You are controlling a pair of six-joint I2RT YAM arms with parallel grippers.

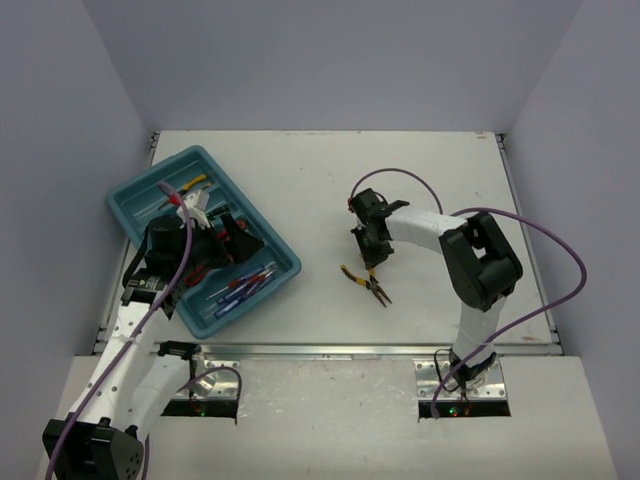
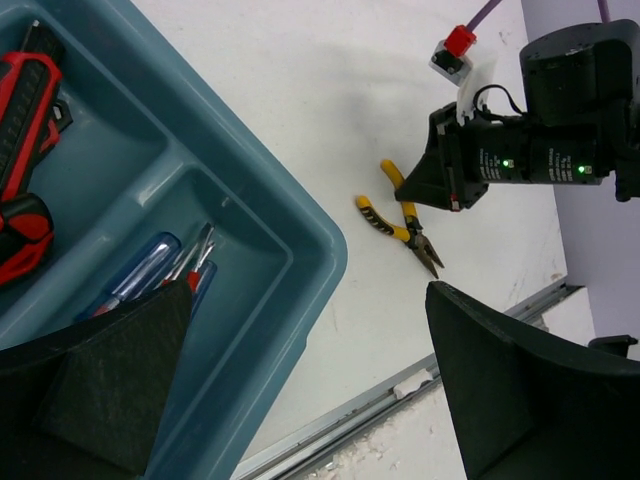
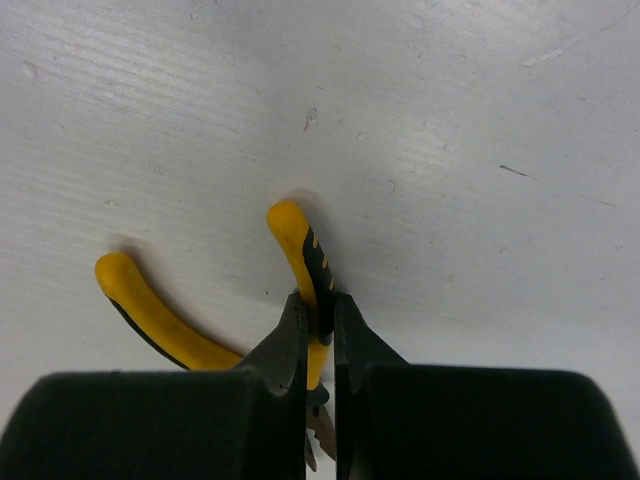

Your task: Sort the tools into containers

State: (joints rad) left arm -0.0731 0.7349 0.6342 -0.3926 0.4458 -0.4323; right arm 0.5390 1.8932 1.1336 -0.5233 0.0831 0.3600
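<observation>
The left end effector point(image 2: 305, 395) hangs over the glossy teal tray point(image 2: 320, 250), fingers wide apart and empty. Red-handled cutters point(image 2: 25, 90) and blue screwdrivers point(image 2: 150, 270) lie below it in separate troughs. Over open white tabletop point(image 1: 300, 170), the right end effector point(image 3: 320, 320) is clamped on one rubbery yellow handle of the splayed pliers point(image 3: 160, 320), well clear of the tray's rounded rim.

Open bench point(image 1: 330, 190) runs between the tray point(image 1: 130, 205) at left and the pliers point(image 1: 368, 282); walls point(image 1: 60, 150) close three sides.
</observation>
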